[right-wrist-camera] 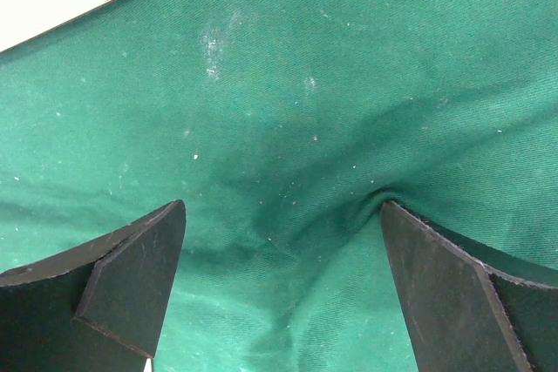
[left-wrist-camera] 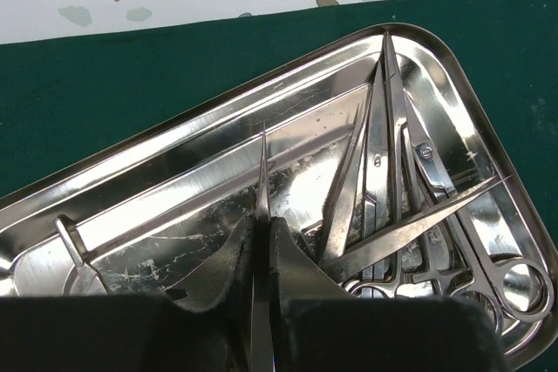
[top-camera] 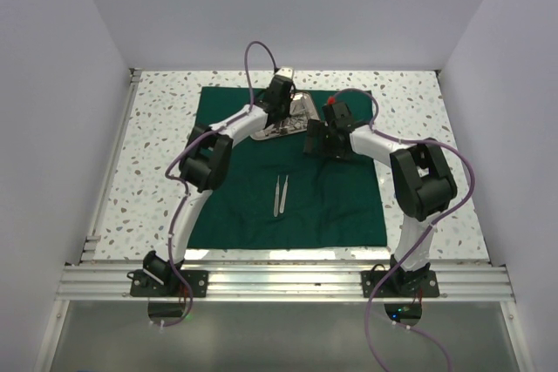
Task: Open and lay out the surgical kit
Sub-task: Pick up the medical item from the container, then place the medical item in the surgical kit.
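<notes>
Two sets of fingers work over a dark green cloth (top-camera: 244,206) that lies spread flat on the speckled worktop (top-camera: 157,145). A shiny steel tray (top-camera: 302,111) sits on the far middle part of the cloth, turned at an angle to its edges.

The left fingers (top-camera: 280,109) hang over the tray from its near left side. In the left wrist view they are pressed almost together on a pointed instrument (left-wrist-camera: 261,172), a thin steel sliver clamped between the two pads. Its tip points away from the fingers and ends over the scratched tray floor. Whether it is lifted clear of the floor I cannot tell.

To the right of that tip, more instruments lie heaped in the tray. Long tweezers (left-wrist-camera: 349,189) lean across each other, and scissors (left-wrist-camera: 425,152) lie with their ring handles toward the tray's near right corner.

The right fingers (top-camera: 314,139) hover just beside the tray's right near edge, low over bare cloth. The right wrist view shows them spread wide with nothing between them, only green fabric with a soft crease running toward the right pad. A strip of the tray's rim shows at the far left of that view, well clear of both pads.

Two separate slim instruments lie side by side on the cloth, near of the tray and about midway between the two arms, apart from both sets of fingers.
</notes>
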`<state>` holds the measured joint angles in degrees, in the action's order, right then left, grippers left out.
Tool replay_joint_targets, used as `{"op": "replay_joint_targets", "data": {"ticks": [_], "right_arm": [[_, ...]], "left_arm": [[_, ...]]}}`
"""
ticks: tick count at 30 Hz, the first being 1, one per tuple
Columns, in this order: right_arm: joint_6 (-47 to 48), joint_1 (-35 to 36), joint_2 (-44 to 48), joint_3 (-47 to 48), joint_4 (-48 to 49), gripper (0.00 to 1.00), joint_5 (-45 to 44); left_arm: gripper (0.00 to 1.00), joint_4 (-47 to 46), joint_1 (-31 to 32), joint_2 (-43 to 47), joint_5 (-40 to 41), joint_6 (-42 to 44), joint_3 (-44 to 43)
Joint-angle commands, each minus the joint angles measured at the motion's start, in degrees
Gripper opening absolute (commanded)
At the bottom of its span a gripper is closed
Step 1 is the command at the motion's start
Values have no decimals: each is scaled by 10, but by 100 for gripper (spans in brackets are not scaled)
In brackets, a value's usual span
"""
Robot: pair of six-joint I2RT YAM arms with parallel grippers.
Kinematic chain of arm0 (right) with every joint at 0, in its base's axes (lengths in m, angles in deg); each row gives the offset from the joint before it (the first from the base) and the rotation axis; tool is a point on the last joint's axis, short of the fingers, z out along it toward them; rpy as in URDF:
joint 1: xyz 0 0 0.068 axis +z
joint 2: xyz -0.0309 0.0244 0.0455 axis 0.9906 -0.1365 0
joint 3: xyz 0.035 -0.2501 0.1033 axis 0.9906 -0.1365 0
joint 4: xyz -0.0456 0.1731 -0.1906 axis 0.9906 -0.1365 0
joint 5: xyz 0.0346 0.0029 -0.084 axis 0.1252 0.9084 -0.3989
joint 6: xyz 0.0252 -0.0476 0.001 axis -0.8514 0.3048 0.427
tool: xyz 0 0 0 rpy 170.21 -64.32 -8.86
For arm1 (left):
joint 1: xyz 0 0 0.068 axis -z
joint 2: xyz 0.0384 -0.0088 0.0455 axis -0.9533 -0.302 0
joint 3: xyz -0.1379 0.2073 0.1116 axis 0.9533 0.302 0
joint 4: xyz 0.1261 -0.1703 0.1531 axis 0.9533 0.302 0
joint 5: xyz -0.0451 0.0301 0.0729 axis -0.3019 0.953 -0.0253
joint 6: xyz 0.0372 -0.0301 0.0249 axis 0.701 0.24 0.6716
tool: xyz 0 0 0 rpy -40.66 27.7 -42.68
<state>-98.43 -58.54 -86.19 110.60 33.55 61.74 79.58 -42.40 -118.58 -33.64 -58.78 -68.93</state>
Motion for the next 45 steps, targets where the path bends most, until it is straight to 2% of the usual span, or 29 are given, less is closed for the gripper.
{"op": "replay_joint_targets", "data": {"ticks": [1,9,13,20,25,30,36,42,45], "right_arm": [[-5,4,-26,-23,-16,98,6],[-20,3,-9,-58,-54,98,-18],[-19,4,69,-98,-76,99,-84],[-21,3,201,-165,-122,98,-146],[-20,4,275,-163,-157,98,-173],[-9,3,339,-131,-181,99,-182],[1,3,380,-141,-168,99,-161],[3,3,428,-184,-139,98,-110],[5,3,449,-204,-127,98,-86]], "left_arm": [[7,7,-6,-4,8,-3,-22],[2,16,-13,26,37,12,-10],[0,17,-18,37,40,15,-2],[0,26,-24,55,77,42,-9],[0,44,-25,59,94,55,-34],[0,50,-22,109,134,61,-16],[0,42,-5,229,191,50,95],[0,60,35,377,254,-8,283],[0,73,49,437,252,-53,404]]}}
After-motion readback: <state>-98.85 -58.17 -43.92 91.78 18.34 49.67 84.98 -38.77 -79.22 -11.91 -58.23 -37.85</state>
